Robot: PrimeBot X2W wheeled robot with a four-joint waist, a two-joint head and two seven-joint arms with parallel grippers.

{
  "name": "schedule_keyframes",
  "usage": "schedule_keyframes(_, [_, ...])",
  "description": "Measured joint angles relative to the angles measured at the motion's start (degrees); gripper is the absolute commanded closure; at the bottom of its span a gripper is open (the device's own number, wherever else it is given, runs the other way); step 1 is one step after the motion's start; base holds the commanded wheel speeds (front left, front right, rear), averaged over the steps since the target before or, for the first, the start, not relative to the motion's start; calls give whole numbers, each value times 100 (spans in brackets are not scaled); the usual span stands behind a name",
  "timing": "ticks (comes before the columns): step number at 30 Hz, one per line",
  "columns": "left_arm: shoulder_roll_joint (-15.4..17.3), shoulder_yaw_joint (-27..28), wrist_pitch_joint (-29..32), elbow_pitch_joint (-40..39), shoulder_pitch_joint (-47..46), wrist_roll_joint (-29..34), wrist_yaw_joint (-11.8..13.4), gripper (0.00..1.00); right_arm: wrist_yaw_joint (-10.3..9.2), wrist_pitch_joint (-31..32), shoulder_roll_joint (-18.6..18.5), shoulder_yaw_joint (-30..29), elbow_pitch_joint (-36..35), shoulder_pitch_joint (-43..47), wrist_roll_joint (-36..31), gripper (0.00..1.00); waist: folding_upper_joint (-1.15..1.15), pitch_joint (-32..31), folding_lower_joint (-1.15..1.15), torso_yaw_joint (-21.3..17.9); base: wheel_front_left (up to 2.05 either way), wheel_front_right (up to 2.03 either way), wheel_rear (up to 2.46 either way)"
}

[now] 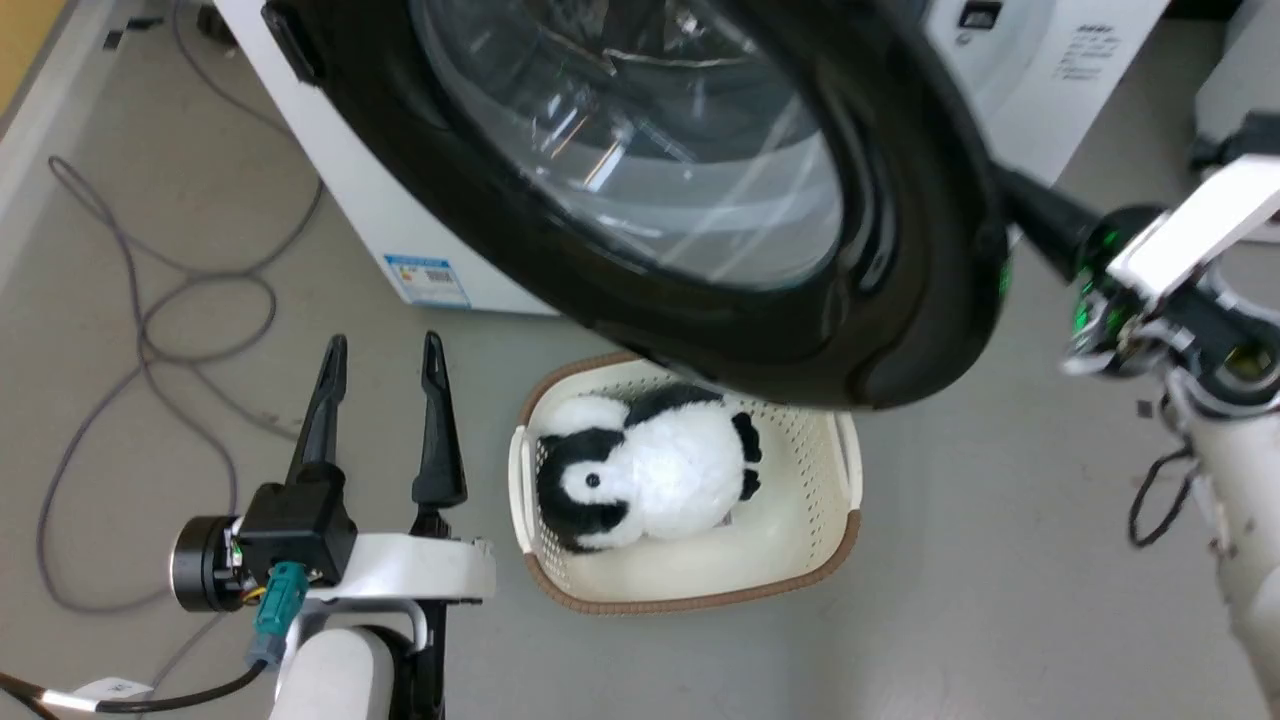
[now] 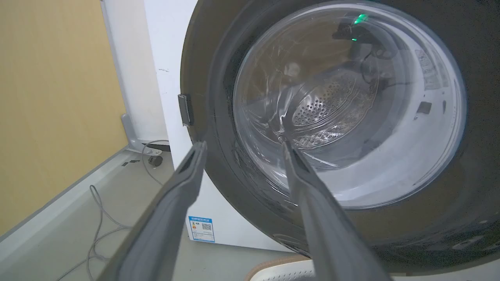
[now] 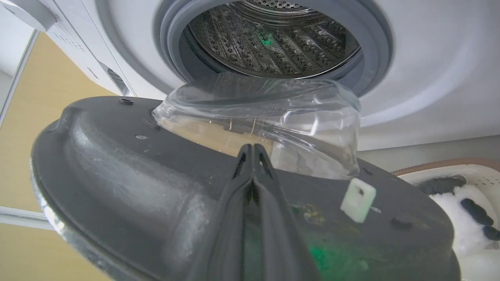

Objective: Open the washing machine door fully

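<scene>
The washing machine door, a glossy black disc with a clear glass bowl, stands swung out from the white washing machine and hangs over the basket. My right gripper is shut, with its tips together against the door's matte black inner side, just below the glass bowl. In the head view, my right gripper's dark fingers run in behind the door's right rim. Low on the left my left gripper is open and holds nothing. It faces the door's outer face and is apart from it. The steel drum shows beyond.
A cream basket holding a black-and-white penguin plush sits on the floor under the door. Grey cables loop over the floor at left. A yellow wall stands left of the machine. A pale latch tab sticks out of the door's inner side.
</scene>
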Motion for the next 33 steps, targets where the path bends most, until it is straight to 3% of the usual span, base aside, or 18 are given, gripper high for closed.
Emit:
schedule_keyframes(19, [0,25,0,170,465,21,-98,0,0,343,534,651,-2058,2260,118,100,0,-729,-1,30,0,0,0])
schedule_keyframes(33, [0,79,0,274,627,41,-108,0,0,427,950,1296,-2781,3180,2,100,0,-940,-1,125,0,0,0])
